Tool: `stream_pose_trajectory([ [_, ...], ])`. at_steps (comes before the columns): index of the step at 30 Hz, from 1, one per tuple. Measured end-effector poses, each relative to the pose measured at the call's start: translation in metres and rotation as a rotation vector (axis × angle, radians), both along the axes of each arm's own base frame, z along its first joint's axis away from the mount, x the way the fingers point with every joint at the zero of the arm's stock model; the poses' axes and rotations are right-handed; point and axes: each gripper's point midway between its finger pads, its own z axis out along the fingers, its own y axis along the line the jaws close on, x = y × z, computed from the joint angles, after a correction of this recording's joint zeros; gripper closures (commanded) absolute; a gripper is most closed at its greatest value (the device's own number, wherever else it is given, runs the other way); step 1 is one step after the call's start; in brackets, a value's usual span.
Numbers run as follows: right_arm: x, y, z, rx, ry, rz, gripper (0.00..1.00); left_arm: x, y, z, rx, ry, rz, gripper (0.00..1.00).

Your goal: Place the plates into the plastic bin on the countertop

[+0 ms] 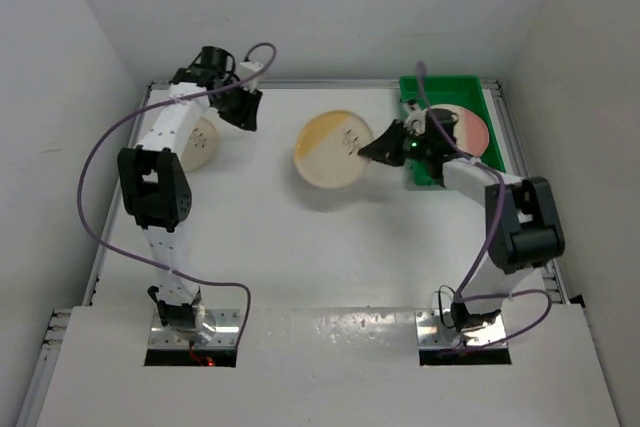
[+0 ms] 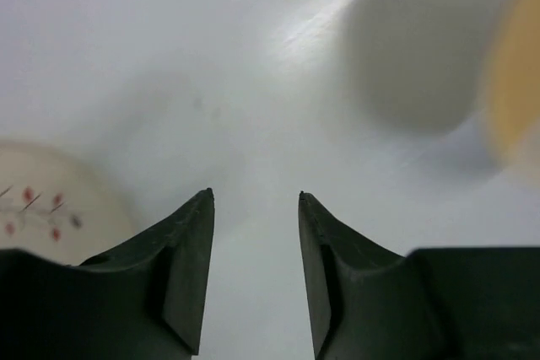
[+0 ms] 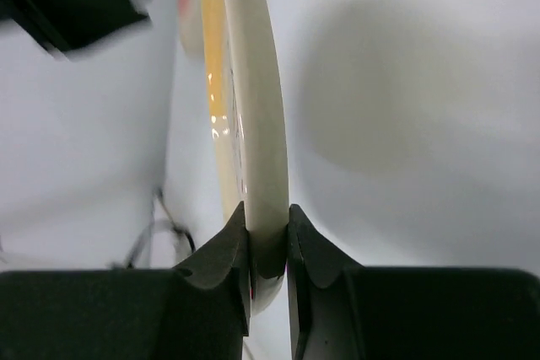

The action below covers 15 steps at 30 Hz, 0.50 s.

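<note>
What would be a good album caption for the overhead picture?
Right gripper pinches a yellow plate by its rim above the countertop, beside the green bin already holding a pink plate.

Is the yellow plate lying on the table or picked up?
Picked up. The right gripper pinches the rim of the round cream-and-yellow ceramic plate; its shadow lies apart on the white countertop.

Left arm (image 1: 165, 137) far forward, jaws apart; right arm (image 1: 470, 179) inward, jaws tight on plate (image 1: 328, 152).
</note>
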Motion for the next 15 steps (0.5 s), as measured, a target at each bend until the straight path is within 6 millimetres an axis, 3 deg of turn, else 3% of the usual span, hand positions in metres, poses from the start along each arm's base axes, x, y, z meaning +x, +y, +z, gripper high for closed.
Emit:
stream_pose_trajectory([
  [3, 0.028, -0.062, 0.037, 0.047, -0.098, -0.225, 1.0, 0.016, 0.056, 0.005, 0.001, -0.011, 0.171, 0.5],
  [6, 0.044, -0.141, 0.044, 0.06, -0.116, -0.492, 1.0, 0.018, 0.114, 0.002, -0.009, 0.006, 0.323, 0.49],
  [10, 0.045, -0.235, 0.019, 0.027, -0.041, -0.827, 1.0, 0.01, 0.179, -0.005, -0.019, 0.029, 0.479, 0.49],
  [12, 0.039, -0.266, 0.004, 0.016, 0.008, -0.947, 1.0, 0.003, 0.196, -0.015, -0.008, 0.053, 0.523, 0.49],
  [15, 0.033, -0.294, -0.009, 0.02, 0.06, -1.054, 1.0, -0.007, 0.204, -0.033, 0.016, 0.092, 0.543, 0.48],
])
